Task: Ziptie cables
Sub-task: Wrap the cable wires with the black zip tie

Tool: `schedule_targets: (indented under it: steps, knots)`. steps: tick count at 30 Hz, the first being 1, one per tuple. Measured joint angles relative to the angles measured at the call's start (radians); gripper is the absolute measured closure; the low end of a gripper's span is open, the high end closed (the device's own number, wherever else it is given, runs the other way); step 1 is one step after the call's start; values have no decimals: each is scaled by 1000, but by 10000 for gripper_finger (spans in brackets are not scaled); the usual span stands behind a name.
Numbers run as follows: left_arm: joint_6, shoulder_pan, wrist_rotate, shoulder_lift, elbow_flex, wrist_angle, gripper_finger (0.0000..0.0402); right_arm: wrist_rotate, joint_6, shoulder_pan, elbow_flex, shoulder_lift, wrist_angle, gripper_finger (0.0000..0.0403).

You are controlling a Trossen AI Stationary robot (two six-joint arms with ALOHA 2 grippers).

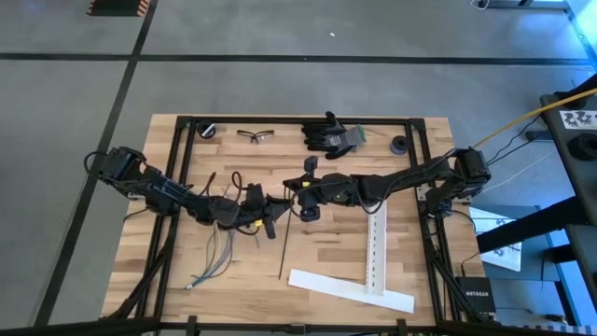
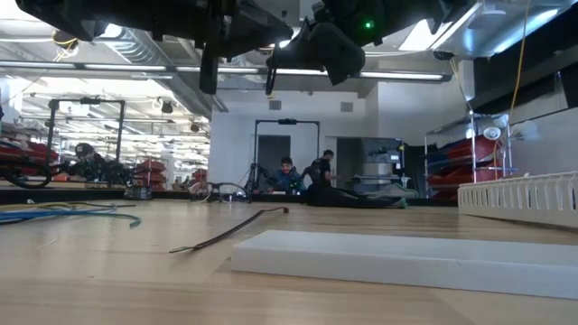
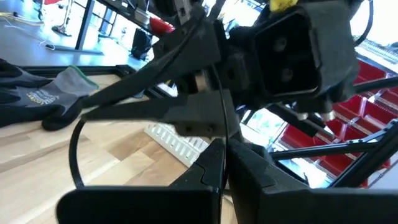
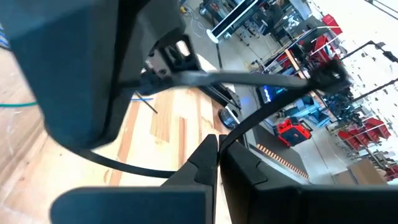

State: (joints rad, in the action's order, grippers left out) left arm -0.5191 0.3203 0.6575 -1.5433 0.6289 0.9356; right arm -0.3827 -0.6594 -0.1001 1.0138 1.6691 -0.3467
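The left end effector [image 1: 271, 213] and the right end effector [image 1: 300, 191] meet up in the air over the middle of the tabletop [image 1: 326, 252], and each has its fingers pressed together on the same looped black ziptie [image 3: 149, 106]. A second ziptie [image 1: 284, 245] lies straight on the wood just below them, toward the near edge. The cables [image 1: 213, 257] lie loose on the tabletop by its left side, under the left arm.
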Motion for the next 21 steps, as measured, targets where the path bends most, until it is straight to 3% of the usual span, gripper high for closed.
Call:
schedule_targets:
  steps: [21]
  knots:
    - [-27,8,-3,-21,0,3,402,-44,-30,2,0,0,-2,403]
